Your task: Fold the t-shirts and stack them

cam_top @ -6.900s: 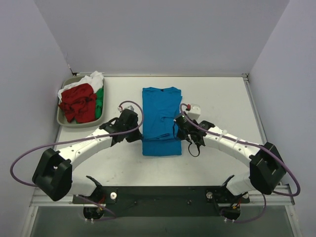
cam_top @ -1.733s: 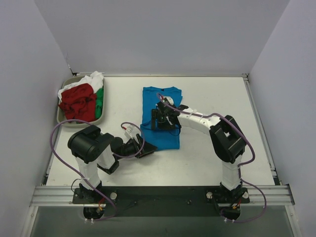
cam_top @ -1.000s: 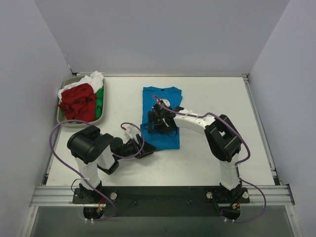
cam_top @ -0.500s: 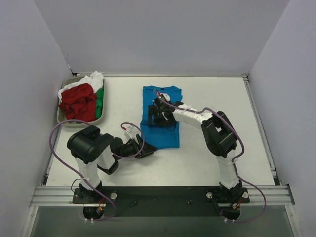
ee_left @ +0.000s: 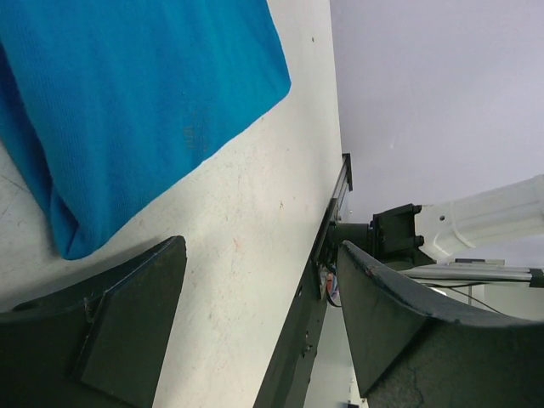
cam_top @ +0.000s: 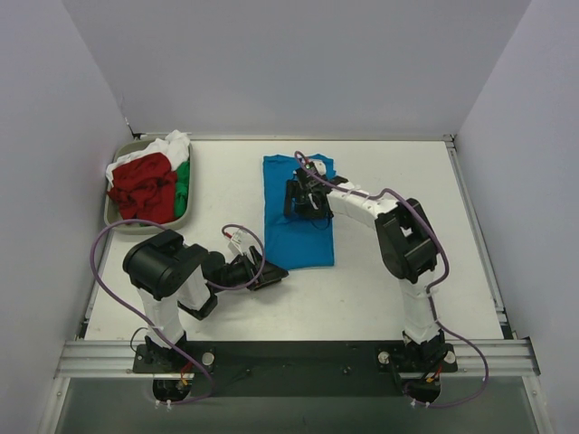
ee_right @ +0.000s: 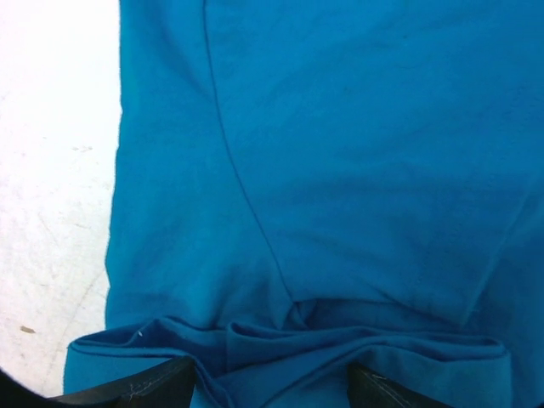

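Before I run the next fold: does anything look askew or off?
The blue t-shirt is bunched into uneven, rumpled layers across its middle by the right gripper, not one clean fold; the rest lies flat. In the tray, a white shirt hangs over the far rim. Nothing looks damaged.

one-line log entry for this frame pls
left hand: open, by near corner of blue t-shirt | right hand: open, astride bunched fold across shirt's middle | other t-shirts: heaped in tray
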### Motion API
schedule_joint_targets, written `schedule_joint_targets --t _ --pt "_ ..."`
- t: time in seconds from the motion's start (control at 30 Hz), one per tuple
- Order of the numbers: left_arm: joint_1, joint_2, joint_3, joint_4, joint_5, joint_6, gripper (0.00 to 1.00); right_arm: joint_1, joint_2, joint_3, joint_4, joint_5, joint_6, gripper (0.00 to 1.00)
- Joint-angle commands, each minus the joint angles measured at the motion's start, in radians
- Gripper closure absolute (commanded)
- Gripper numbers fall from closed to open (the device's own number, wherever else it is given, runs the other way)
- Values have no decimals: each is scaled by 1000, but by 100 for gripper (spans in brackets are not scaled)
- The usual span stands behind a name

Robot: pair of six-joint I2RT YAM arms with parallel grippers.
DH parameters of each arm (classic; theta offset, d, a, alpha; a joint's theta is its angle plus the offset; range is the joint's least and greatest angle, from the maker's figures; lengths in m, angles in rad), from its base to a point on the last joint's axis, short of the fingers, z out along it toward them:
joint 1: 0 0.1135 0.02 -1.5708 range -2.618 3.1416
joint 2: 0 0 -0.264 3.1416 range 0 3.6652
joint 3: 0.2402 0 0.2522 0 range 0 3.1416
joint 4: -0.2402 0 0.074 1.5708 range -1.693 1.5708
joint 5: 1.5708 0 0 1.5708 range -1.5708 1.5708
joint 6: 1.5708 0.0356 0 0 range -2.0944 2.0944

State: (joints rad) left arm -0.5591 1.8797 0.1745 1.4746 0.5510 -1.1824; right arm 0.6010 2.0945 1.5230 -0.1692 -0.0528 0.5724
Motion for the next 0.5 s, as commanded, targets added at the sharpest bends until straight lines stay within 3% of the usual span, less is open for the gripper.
schedule_joint_targets --t 0.0,0.1,0.2,0.23,0.3,0.33,0.37,0.47 --pt "2 15 -17 141 26 27 18 20 -117 -38 -26 102 -45 29" --pt "-7 -65 11 31 36 27 18 32 -192 -81 -32 130 -57 29" --pt "-33 -224 71 -224 20 95 18 39 -264 -127 -35 137 -55 29" --pt "-63 -329 94 -420 4 124 18 42 -284 -141 -39 142 -55 29" --pt "-108 -445 207 -663 -78 251 18 51 -341 -182 -38 152 -59 29" --pt "-155 -538 253 -912 -121 300 17 60 -359 -194 -41 157 -60 29" --pt "-176 -569 308 -1010 -184 376 16 66 -388 -214 -44 160 -57 29" --pt "-177 -611 442 -1195 -191 424 16 86 -441 -269 -49 165 -40 29"
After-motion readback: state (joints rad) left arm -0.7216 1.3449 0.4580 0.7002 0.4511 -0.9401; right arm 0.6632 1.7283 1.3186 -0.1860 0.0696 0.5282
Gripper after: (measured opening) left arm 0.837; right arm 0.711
